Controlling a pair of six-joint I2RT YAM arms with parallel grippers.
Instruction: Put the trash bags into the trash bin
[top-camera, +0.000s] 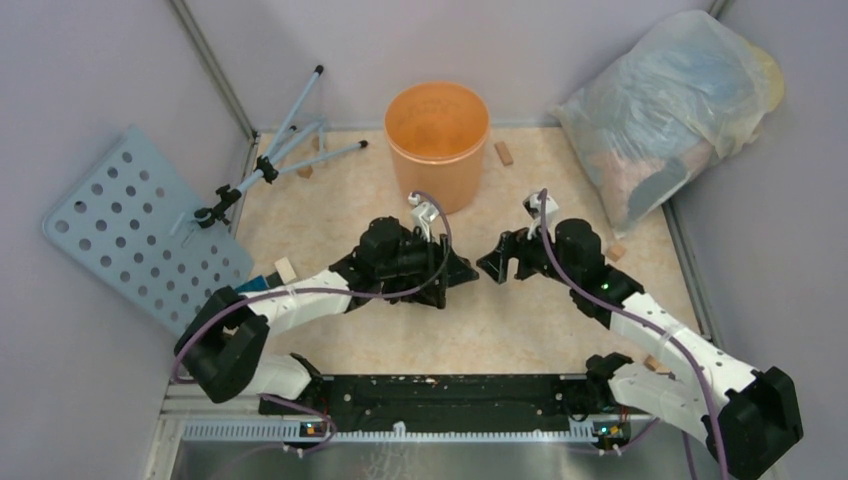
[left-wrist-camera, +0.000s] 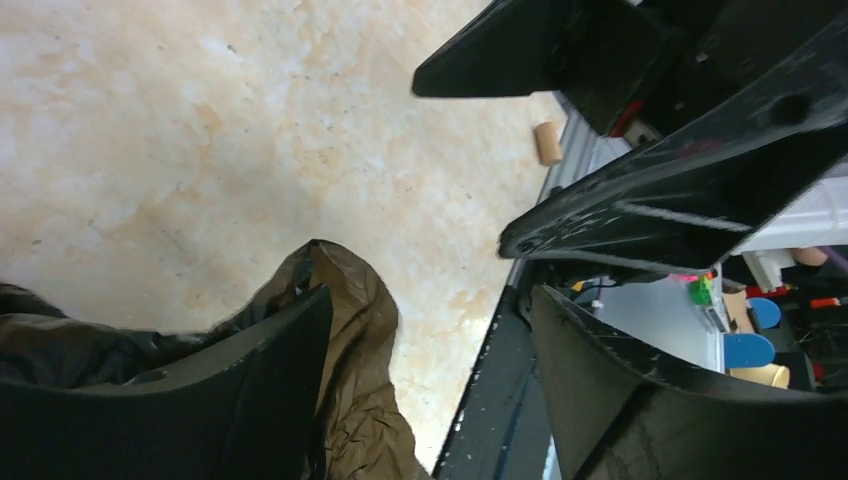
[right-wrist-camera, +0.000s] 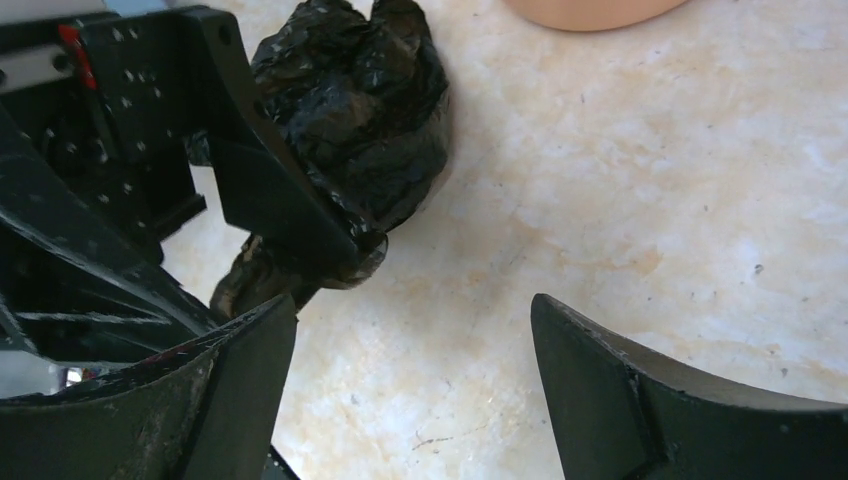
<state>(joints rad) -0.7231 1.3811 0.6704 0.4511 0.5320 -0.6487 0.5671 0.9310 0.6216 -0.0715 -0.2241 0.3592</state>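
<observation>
Grasping pending: bag (right-wrist-camera: 350, 100) at centre of tabletop (top-camera: 520, 320), against spread left gripper (left-wrist-camera: 430, 295); right gripper (right-wrist-camera: 412, 300) likewise spread; next, pinch it and carry to bin (top-camera: 440, 180).

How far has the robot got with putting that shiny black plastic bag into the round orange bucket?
Done: nothing yet; the round orange plastic bucket shows only its orange inside. In hand: the crinkled glossy black plastic bag lies bunched against a finger of the left gripper, whose jaws stand open; the right gripper is open and empty. To do: grip, lift, drop in.

The left claw (left-wrist-camera: 430, 390) hides most of the black bag (left-wrist-camera: 355, 340).
</observation>
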